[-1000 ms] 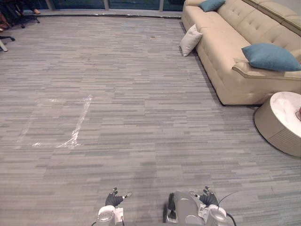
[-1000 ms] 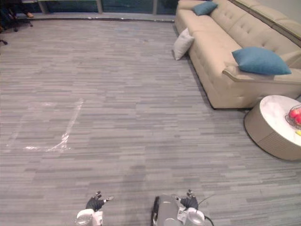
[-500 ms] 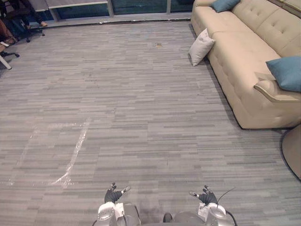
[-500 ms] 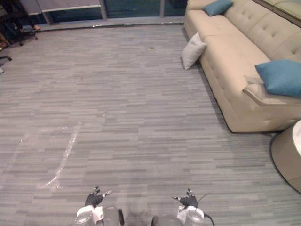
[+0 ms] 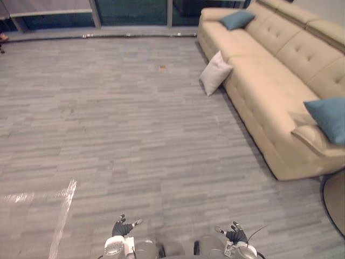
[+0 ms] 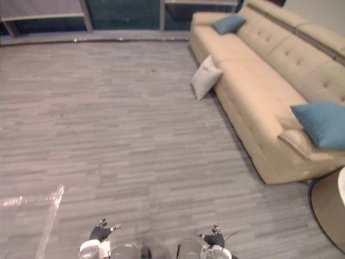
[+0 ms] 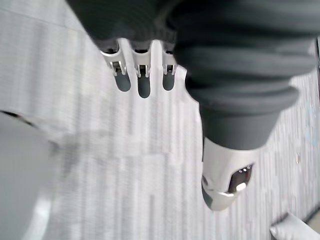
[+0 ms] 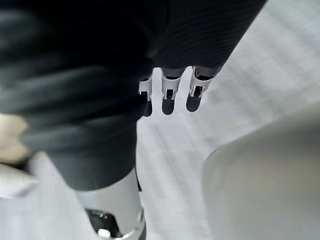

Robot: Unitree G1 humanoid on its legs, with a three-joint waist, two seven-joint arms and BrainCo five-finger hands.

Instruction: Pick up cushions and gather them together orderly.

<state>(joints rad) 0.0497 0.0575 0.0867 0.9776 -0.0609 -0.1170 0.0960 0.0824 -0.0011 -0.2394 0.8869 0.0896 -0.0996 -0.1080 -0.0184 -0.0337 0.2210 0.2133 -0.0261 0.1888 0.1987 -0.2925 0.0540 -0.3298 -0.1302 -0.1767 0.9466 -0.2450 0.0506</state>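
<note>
The view has swung toward the sofa [image 5: 269, 81]; no cushion has shifted. Left hand [image 5: 123, 227] and right hand [image 5: 235, 235] hang slack and empty. The white cushion [image 5: 215, 73] leans on the floor [image 5: 108, 118] against the sofa front. The blue cushions [image 5: 237, 19] sit at the sofa's opposite ends, so nothing is gathered yet.

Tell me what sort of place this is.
Probably a lounge or living room: a long beige sofa carrying a near blue cushion and a far blue cushion, a white cushion leaning against its front on the grey floor.
</note>
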